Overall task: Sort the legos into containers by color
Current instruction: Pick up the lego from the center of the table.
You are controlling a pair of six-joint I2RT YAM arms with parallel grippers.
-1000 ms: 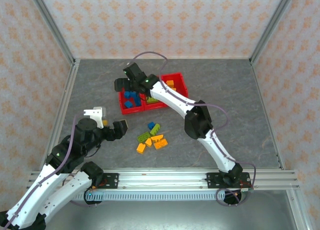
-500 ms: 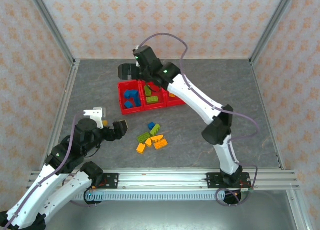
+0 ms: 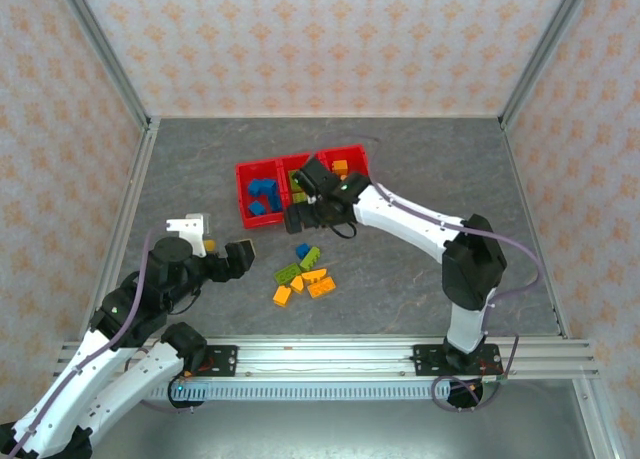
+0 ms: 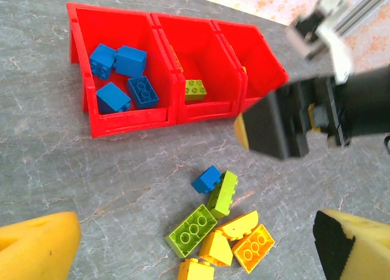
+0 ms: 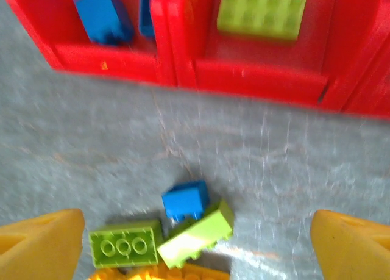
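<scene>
The red containers stand in a row mid-table. Several blue legos lie in the left bin, two lime ones in the middle bin and orange ones in the right bin. A loose pile lies nearer: a blue brick leaning on a lime brick, another lime brick and several orange-yellow ones. My right gripper hovers open and empty between the bins and the pile. My left gripper waits open, left of the pile.
The grey table is walled by patterned panels with metal posts. Bare table spreads to the right of the pile and behind the bins. The right arm's forearm crosses over the right bin's front corner.
The right arm has swung back from over the left and middle bins toward me and now hovers in front of the tray. The left arm has stayed still.
</scene>
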